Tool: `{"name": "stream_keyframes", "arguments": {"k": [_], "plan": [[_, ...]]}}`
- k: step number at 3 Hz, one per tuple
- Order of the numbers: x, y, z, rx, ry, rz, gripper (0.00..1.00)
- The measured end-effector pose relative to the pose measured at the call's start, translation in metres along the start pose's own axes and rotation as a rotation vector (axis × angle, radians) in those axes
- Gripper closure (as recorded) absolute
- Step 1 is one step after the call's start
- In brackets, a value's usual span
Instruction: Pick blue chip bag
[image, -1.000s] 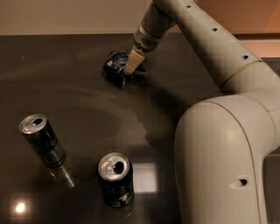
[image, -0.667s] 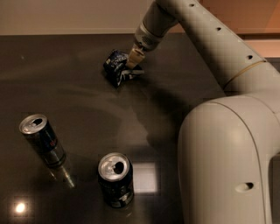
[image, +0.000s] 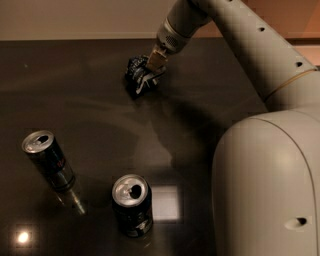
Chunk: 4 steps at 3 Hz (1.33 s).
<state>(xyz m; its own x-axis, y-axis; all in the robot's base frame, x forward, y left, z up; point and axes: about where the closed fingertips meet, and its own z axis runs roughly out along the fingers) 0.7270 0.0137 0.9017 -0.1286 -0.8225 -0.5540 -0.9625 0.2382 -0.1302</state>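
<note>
Holds the gripper (image: 150, 73) low over the far desk (image: 75, 105), fingers (image: 157, 59) pinched shut on the crumpled blue chip bag (image: 135, 73).

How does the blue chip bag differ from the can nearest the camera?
The blue chip bag is crumpled and shapeless; the can is a smooth cylinder with a silver top. The bag is far back on the table with the claw at its right side; the can stands upright in front, away from the claw. Both are dark.
</note>
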Motion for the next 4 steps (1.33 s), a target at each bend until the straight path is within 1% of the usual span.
{"name": "stream_keyframes", "arguments": {"k": [3, 4], "plan": [[-0.032, 0.019, -0.087, 0.043, -0.141, -0.090, 1.00], [-0.039, 0.028, -0.113, 0.054, -0.162, -0.123, 1.00]]}}
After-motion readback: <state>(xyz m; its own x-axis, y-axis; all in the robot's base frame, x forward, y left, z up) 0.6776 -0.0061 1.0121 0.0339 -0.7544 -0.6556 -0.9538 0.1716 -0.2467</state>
